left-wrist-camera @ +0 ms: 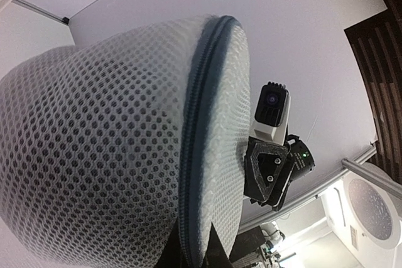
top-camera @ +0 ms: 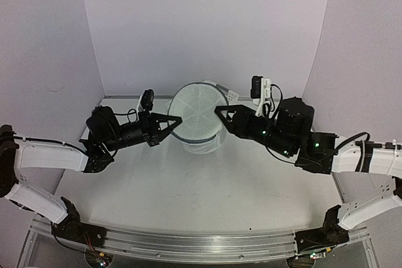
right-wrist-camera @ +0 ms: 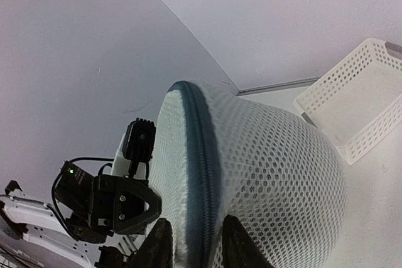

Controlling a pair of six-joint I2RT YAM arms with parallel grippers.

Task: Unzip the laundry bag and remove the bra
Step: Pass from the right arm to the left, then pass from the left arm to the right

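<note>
The laundry bag (top-camera: 198, 119) is a white mesh cylinder with a dark zipped rim. It is held up in the air over the back middle of the table, its round face tilted toward the top camera. My left gripper (top-camera: 178, 119) pinches the rim on the bag's left side. In the left wrist view its fingers (left-wrist-camera: 217, 250) straddle the dark zip seam (left-wrist-camera: 191, 155). My right gripper (top-camera: 218, 111) is open around the rim on the right side. In the right wrist view its fingers (right-wrist-camera: 235, 243) sit either side of the seam (right-wrist-camera: 204, 155). The zip looks closed. The bra is hidden.
A white perforated plastic basket (right-wrist-camera: 352, 111) sits behind the bag by the back wall. White walls enclose the table at the back and on both sides. The opposite gripper shows in each wrist view, the right one (left-wrist-camera: 270, 171) and the left one (right-wrist-camera: 125, 208).
</note>
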